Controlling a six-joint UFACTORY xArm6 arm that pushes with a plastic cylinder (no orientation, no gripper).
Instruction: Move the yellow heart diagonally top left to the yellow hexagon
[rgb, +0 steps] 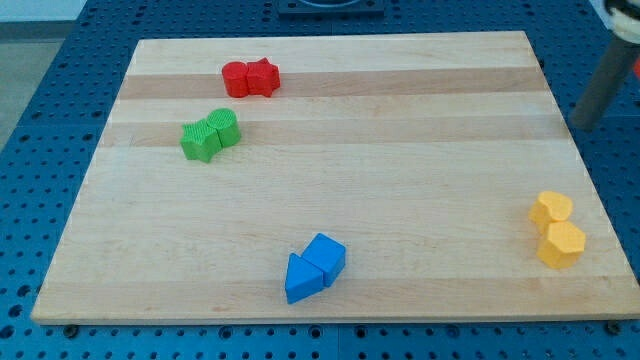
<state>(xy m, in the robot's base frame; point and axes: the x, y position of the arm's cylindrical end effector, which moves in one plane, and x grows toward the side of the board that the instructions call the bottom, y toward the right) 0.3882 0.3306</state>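
Note:
The yellow heart (551, 208) lies near the board's right edge, touching the yellow hexagon (562, 244) just below it and slightly to the right. My tip (583, 126) is at the view's upper right, just past the board's right edge. It is above the yellow heart and well apart from it, touching no block.
Two red blocks (250, 78) touch each other at the top left. Two green blocks (211, 135) touch below them. A blue cube (326, 254) and a blue triangular block (302, 280) touch near the bottom middle. The wooden board (400, 160) rests on a blue perforated table.

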